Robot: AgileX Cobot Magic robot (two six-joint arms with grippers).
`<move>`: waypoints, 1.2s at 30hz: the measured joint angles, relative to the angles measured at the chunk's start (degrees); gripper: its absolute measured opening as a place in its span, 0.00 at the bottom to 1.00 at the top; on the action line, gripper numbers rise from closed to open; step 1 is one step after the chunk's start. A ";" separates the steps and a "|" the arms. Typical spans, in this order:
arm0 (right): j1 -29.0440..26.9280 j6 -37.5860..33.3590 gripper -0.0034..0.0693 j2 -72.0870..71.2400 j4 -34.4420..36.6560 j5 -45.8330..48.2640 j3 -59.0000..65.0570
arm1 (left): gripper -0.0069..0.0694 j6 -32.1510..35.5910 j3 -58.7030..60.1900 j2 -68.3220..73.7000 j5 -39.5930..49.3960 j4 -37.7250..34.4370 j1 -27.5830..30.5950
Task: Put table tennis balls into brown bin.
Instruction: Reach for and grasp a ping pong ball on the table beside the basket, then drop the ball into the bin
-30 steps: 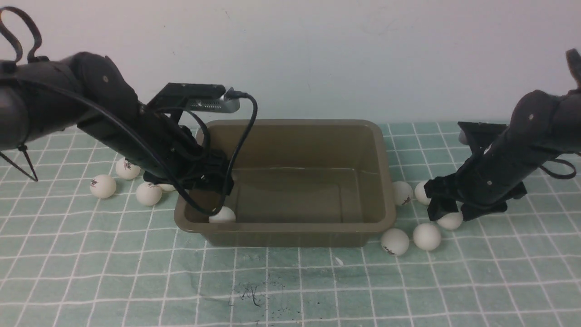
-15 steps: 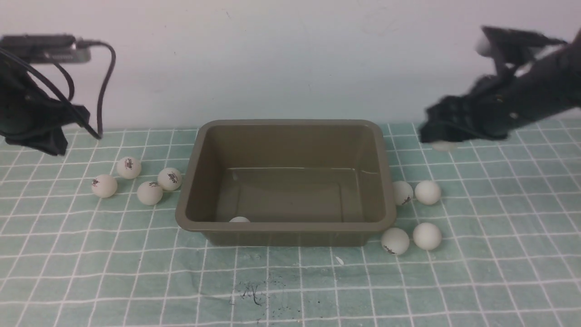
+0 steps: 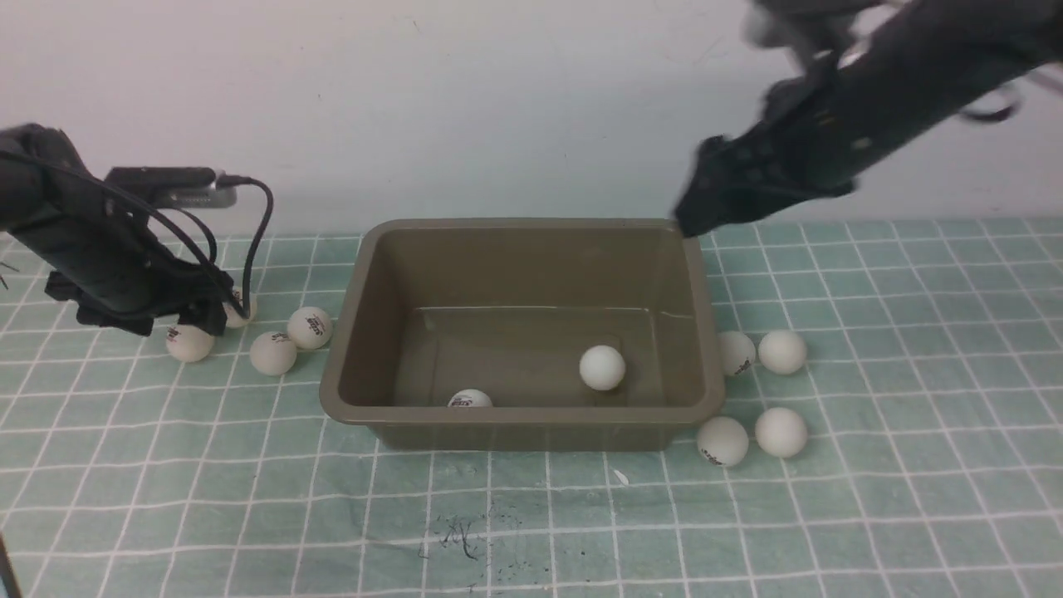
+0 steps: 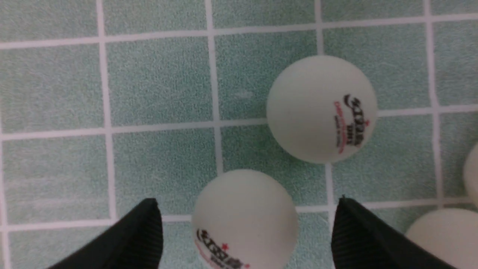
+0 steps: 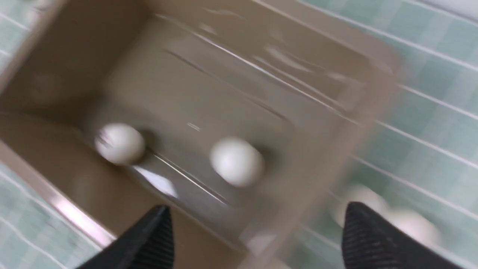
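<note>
Swinging its now-empty, wide-parted right gripper (image 3: 706, 195) away — one more table tennis ball (image 3: 602, 368) rolls loose below it, inside the brown bin (image 3: 531, 415); the left gripper (image 3: 178, 320), spread too, has come down over another.

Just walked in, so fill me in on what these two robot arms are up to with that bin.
The robot is gathering small matte white table tennis balls into an olive-brown rectangular plastic bin. Two balls are inside; four lie on the table to its left and four to its right. The left end effector is open around one of the left-hand balls, not gripping it. The right end effector is open and empty, up over the bin's right side.
</note>
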 joint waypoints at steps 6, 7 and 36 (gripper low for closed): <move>-10.28 3.19 0.43 -7.49 -2.28 -0.01 13.51 | 0.55 0.00 -0.21 2.03 0.00 0.22 0.00; -11.04 3.19 0.41 -7.83 -1.45 -1.16 15.75 | 0.55 -0.05 -0.33 1.68 0.71 0.44 0.00; -2.24 5.90 0.54 3.46 1.85 -12.76 16.40 | 0.22 4.77 -13.88 -9.95 22.56 -8.45 -8.72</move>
